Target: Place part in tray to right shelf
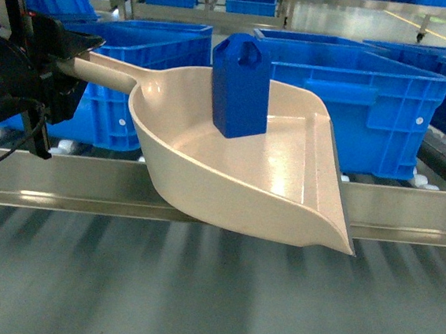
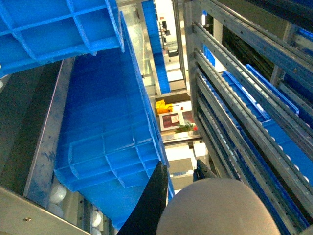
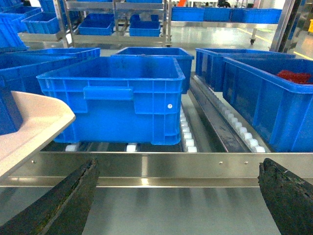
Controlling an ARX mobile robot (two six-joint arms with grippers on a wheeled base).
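Gripping the long straight handle of the beige tray [image 1: 238,172], the left gripper [image 1: 55,60] sits at the far left of the head view, its dark fingers closed around the handle's end. That tray hangs in the air, tilted, its scoop body crossing in front of the shiny front rail of the right shelf [image 1: 408,216], with the flat open lip pointing down and to the right. Standing upright inside the scoop, near its back wall, is the part [image 1: 240,86], a small bright-blue block with a bevelled top and a holed loop at its upper corner.

Over on the other side, the right gripper [image 3: 178,203] is spread wide and holds nothing; its two dark fingers [image 3: 54,205] frame the bottom corners of the right wrist view, just short of the rail. Behind the rail, a large blue crate [image 3: 115,98] rests on white rollers [image 3: 188,142], with more crates on either side. A corner of the tray shows at the left edge of that view.
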